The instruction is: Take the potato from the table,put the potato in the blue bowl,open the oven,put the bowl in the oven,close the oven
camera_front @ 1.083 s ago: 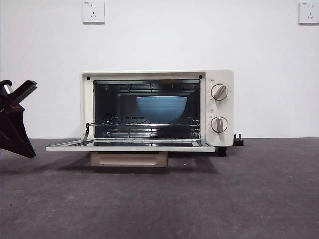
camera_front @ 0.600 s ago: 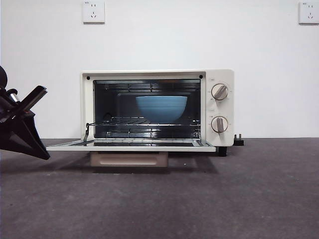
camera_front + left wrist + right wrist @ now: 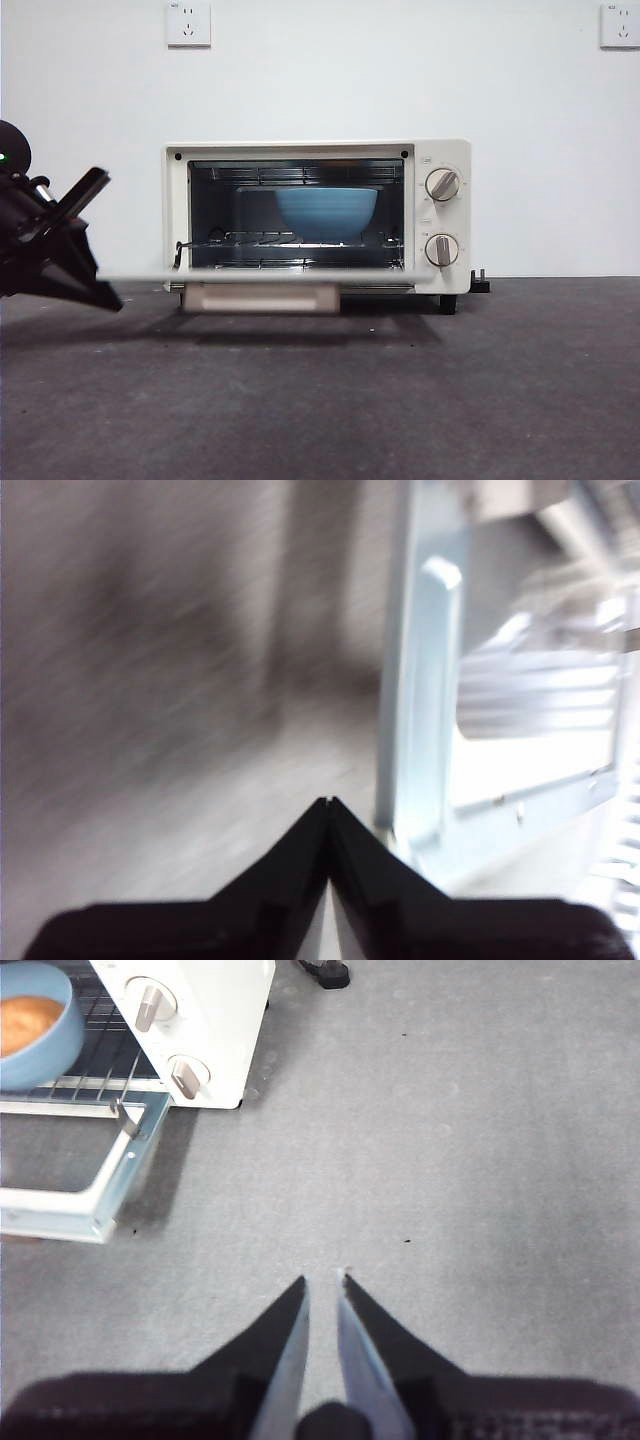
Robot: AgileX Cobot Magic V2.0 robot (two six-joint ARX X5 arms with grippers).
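The cream oven [image 3: 447, 215] stands at the back of the table [image 3: 400, 400] with its door [image 3: 270, 275] swung down to about level, seen edge-on, the beige handle [image 3: 262, 297] under its front. Inside on the rack sits the blue bowl [image 3: 326, 212]. The right wrist view shows the potato [image 3: 25, 1020] lying in the bowl [image 3: 62, 1052]. My left gripper [image 3: 112, 300] is shut, its tip at the door's left corner; the blurred left wrist view shows the tips [image 3: 328, 804] beside the door frame [image 3: 420, 680]. My right gripper [image 3: 325, 1280] hovers over bare table right of the oven [image 3: 215, 1020], slightly open and empty.
A black plug [image 3: 478, 283] lies behind the oven's right side, also seen as the plug [image 3: 322, 972]. Two wall sockets [image 3: 188, 22] are high on the white wall. Dark grey table stretches in front of and right of the oven.
My left gripper has moved right to the door's left corner. The door has risen from slightly below level to level, and looks blurred with motion.
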